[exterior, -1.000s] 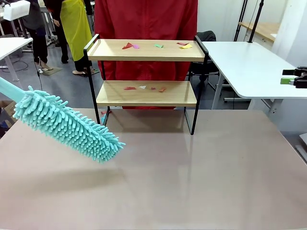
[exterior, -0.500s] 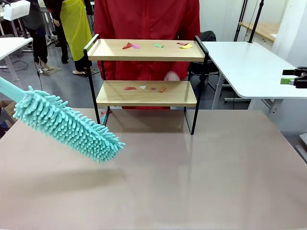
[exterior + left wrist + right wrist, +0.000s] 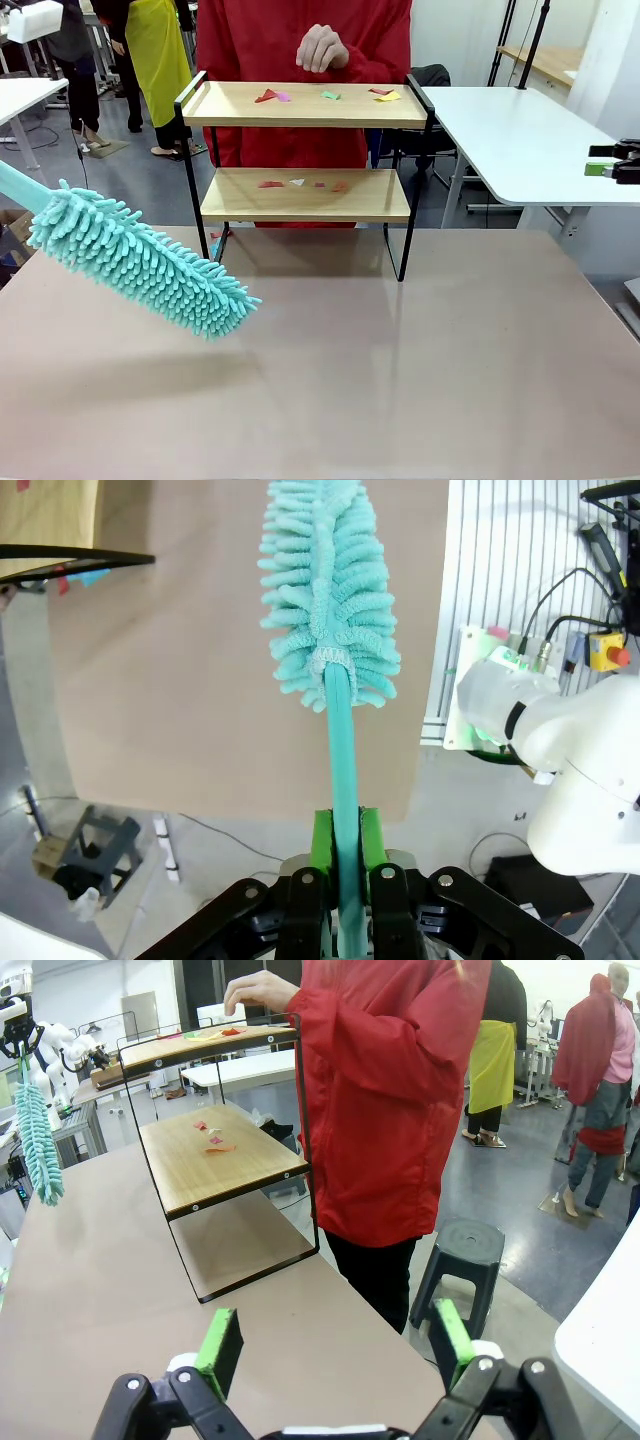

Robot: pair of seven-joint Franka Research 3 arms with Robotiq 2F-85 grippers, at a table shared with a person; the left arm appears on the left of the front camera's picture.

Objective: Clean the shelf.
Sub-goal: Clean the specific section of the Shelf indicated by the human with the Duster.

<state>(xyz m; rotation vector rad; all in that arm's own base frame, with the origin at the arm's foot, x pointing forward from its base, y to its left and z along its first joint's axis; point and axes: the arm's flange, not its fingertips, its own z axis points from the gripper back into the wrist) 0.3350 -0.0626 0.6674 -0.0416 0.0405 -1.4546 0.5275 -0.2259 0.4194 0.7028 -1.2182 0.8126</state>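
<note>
Worktop [image 3: 420, 360] beige, matte. Left claw [image 3: 345, 825] clamped on handle of teal duster [image 3: 140, 262]; head tilted over worktop's left edge. Shelf [image 3: 360, 205] mid far edge, coloured scraps [image 3: 300, 183] on both boards; person's hand [image 3: 322, 48] above top board. Right claw [image 3: 335, 1332] wide apart, empty.

Duster [image 3: 140, 262], left of frame: turquoise, shaggy. Shelf [image 3: 365, 203]: pale wood boards, black frame. Paper scraps [image 3: 268, 96]: red, pink, green, yellow, white. Counter [image 3: 400, 350]: plain beige-brown. Person's jacket [image 3: 250, 40]: red.
</note>
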